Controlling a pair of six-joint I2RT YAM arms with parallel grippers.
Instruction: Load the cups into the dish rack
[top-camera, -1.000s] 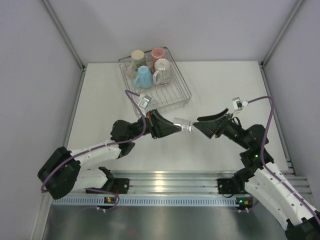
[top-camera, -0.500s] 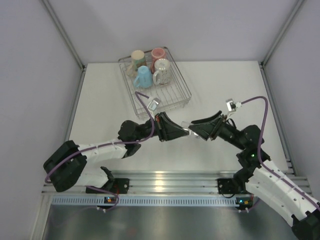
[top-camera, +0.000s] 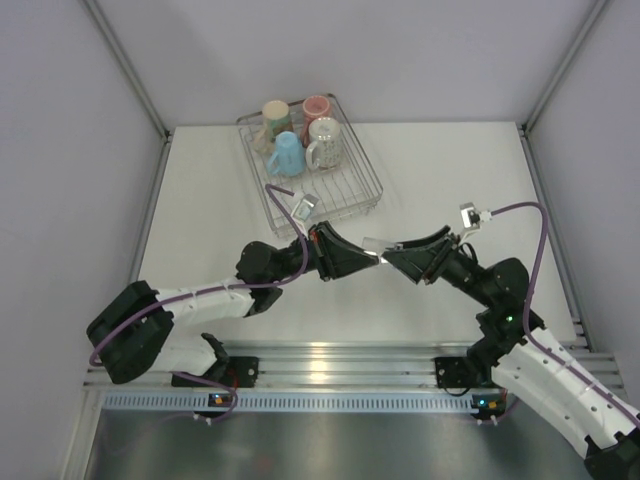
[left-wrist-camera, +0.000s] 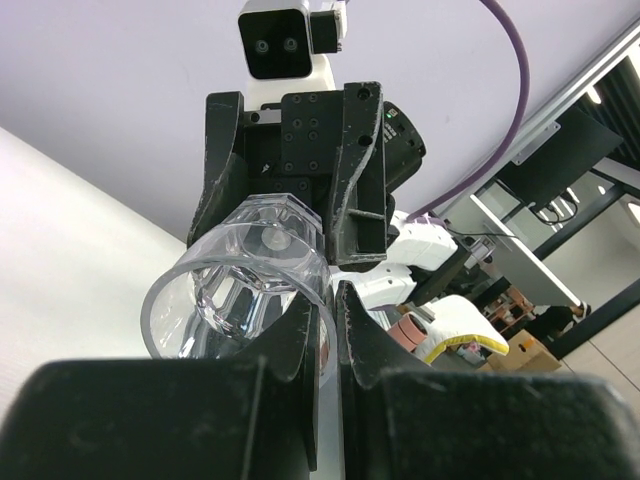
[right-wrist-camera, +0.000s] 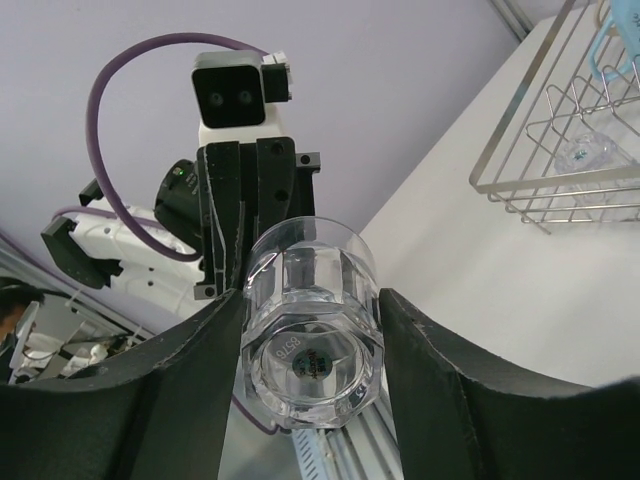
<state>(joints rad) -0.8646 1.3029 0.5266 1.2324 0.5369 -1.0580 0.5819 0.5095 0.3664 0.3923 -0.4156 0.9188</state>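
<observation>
Your left gripper (left-wrist-camera: 330, 305) pinches the rim of the clear glass tumbler (left-wrist-camera: 240, 290) between narrow jaws, holding it sideways above the table (top-camera: 450, 160). Your right gripper (right-wrist-camera: 312, 310) brackets its base; you cannot tell whether it grips. Other cups (top-camera: 285, 155) stand in the dish rack (top-camera: 370, 195) beyond.

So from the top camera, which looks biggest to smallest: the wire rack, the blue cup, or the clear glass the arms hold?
1. The dish rack, by far.
2. The blue cup.
3. The clear glass, though it is partly hidden and held up nearer the camera, so its place after the blue cup is unsure.
</observation>
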